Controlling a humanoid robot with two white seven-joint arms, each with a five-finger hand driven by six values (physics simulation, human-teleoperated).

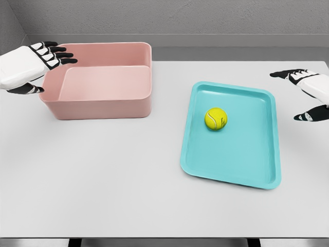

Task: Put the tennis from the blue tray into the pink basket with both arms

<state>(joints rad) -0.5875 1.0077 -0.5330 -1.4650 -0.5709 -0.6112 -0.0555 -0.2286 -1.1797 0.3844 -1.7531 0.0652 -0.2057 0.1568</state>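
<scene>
Lying near the middle of the blue tray [234, 170], a little toward its far side, the yellow tennis ball [216, 119] touches neither hand. The tray sits on the right part of the white surface [103, 180], and the pink basket [103, 105] stands well apart on the left, with nothing visible inside. The left hand [31, 67] is at the basket's left end with fingers spread and holding nothing; it seems to touch the rim, but this is not certain. The right hand [308, 92] hovers beside the tray's right edge, wide open and empty.
</scene>
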